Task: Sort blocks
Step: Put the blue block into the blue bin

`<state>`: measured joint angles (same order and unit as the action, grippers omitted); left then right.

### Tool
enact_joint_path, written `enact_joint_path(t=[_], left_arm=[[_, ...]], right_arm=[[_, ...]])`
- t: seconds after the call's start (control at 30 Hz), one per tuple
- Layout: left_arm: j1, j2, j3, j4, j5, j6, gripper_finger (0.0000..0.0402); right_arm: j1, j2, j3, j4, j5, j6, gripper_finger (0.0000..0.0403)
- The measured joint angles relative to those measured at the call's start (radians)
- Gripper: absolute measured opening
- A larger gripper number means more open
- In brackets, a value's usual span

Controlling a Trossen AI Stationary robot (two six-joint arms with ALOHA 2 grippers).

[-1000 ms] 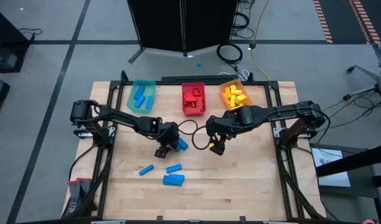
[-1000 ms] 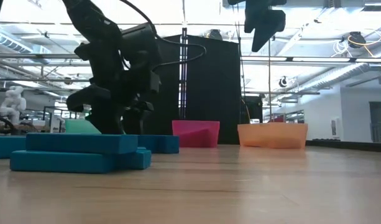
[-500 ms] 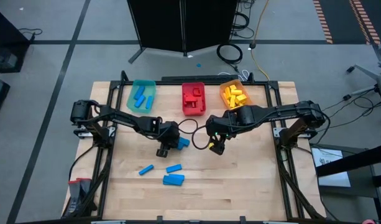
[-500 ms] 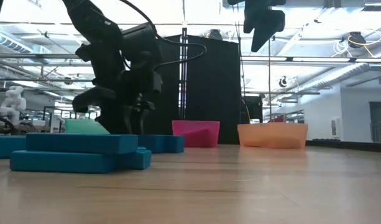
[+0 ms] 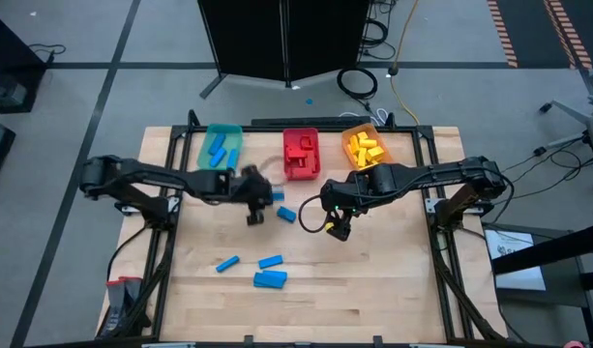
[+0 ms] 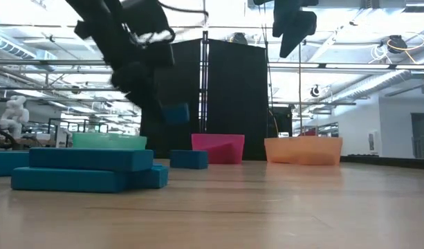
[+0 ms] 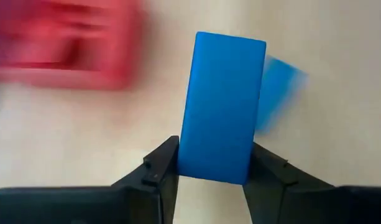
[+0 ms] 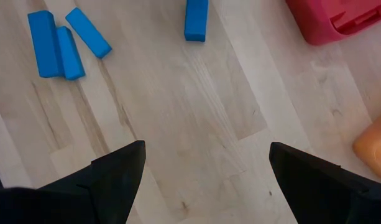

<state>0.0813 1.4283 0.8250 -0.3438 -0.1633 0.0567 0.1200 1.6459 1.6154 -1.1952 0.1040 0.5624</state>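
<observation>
The left gripper (image 7: 210,163) hangs above the table between the teal bin (image 5: 221,147) and the red bin (image 5: 301,153), clamped on a blue block (image 7: 222,107). The block sits between the fingers, its long axis running straight out past the fingertips. The right gripper (image 8: 206,160), fingers spread wide and empty, hovers right of centre, near the orange bin (image 5: 365,146)

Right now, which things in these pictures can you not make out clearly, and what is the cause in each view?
- Left hand, high view: motion blur hides its grip on the blue block.
- Red bin, left wrist view: only a blur, its contents unreadable.
- Teal bin, low view: its wall hides the blocks inside.
- Right hand, right wrist view: open, finger bases cut by the picture's edge.
</observation>
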Motion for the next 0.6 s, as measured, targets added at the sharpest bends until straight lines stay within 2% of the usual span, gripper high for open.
enact_joint_path(t=[0.17,0.27,0.4,0.6], left_arm=[[0.115,-0.128,0.002,-0.088,-0.336,-0.15,0.0139],[0.218,-0.188,0.002,-0.166,-0.446,-0.256,0.0139],[0.387,-0.226,0.002,-0.262,-0.46,-0.394,0.0139],[0.592,-0.186,0.002,-0.289,-0.358,-0.444,0.0139]], right_arm=[[0.0,0.0,0.0,0.001,0.0,0.0,0.0338],[0.0,0.0,0.0,0.001,0.0,0.0,0.0338],[0.0,0.0,0.0,0.001,0.0,0.0,0.0338],[0.0,0.0,0.0,0.002,0.0,-0.001,0.0338]])
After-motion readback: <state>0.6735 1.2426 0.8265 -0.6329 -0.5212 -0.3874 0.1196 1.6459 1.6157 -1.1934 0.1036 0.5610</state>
